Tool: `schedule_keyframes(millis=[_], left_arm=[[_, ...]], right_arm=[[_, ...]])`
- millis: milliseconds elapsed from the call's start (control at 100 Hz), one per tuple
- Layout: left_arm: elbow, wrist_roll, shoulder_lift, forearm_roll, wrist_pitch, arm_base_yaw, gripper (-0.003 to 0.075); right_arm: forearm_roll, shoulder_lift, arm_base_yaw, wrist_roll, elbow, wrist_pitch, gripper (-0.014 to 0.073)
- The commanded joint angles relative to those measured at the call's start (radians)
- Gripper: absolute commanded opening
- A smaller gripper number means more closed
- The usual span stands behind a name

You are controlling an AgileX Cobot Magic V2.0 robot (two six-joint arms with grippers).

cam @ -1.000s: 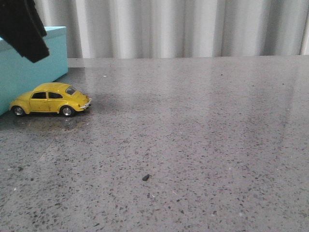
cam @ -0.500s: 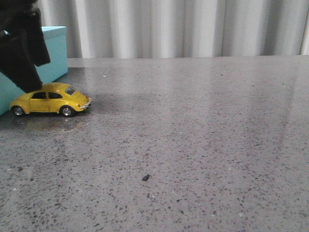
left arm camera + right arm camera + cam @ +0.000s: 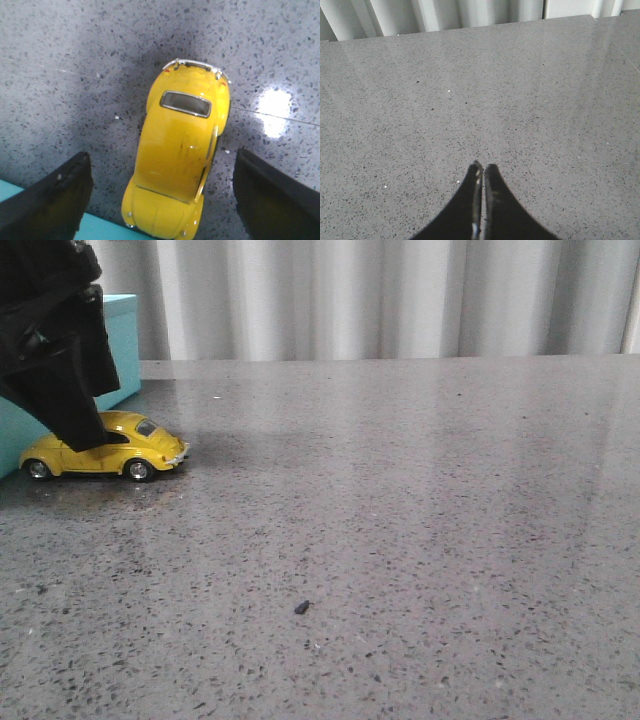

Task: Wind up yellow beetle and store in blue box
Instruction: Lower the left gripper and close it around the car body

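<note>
Left wrist view looks straight down on the small glossy yellow toy beetle car point(image 3: 180, 160), which stands on its wheels on the grey speckled stone tabletop point(image 3: 75, 75). The left tool point(image 3: 162, 197) is spread wide: one black finger point(image 3: 50, 200) is on one side of the car and the other black finger on the opposite side. Both fingers are apart from the yellow body, with a strip of tabletop visible between each finger and the car. The tool holds nothing. One chrome bumper and a dark window of the car are visible. At the other end of the car, a thin strip of the light turquoise-blue rectangular box point(image 3: 100, 231) shows just beside it; I cannot tell if they touch.

In the front view the car point(image 3: 110, 447) stands close in front of the turquoise-blue box point(image 3: 122, 345), its side toward the camera. The black left tool point(image 3: 75, 420) covers part of the roof and side of the car, and also much of the box. A small dark crumb point(image 3: 301, 607) lies on the tabletop point(image 3: 420, 520), well apart from the car.

In the right wrist view the right tool point(image 3: 482, 172) has its two black fingers pressed together, pinching nothing, above bare tabletop point(image 3: 470, 90). Behind the tabletop hangs a pale pleated curtain point(image 3: 380, 295).
</note>
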Motion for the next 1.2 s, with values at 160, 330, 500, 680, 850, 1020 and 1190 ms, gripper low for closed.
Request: schedule_keyframes(millis=[160, 330, 500, 680, 850, 1020, 1190], left_arm=[[-0.034, -0.001, -0.011, -0.016, -0.036, -0.008, 0.0534], [-0.034, 0.006, -0.011, -0.016, -0.038, -0.008, 0.0534], [-0.034, 0.006, -0.01, -0.016, -0.047, -0.008, 0.0534], [-0.034, 0.011, -0.01, -0.021, -0.047, -0.008, 0.0534], [-0.034, 0.024, -0.01, -0.021, -0.047, -0.008, 0.0534], [-0.034, 0.024, -0.005, -0.021, -0.04, -0.008, 0.0534], [-0.034, 0.024, 0.009, 0.005, -0.032, -0.017, 0.0534]], right_arm=[[-0.002, 0.006, 0.001, -0.004, -0.023, -0.082, -0.0061], [-0.002, 0.006, 0.001, -0.004, -0.023, -0.082, -0.0061], [-0.002, 0.006, 0.001, -0.004, -0.022, -0.082, -0.0061], [-0.002, 0.006, 0.001, -0.004, -0.022, -0.082, -0.0061], [-0.002, 0.006, 0.001, -0.004, -0.022, -0.082, -0.0061], [-0.002, 0.006, 0.001, -0.004, -0.022, -0.082, -0.0061], [-0.002, 0.006, 0.001, -0.004, -0.022, -0.082, -0.0061]])
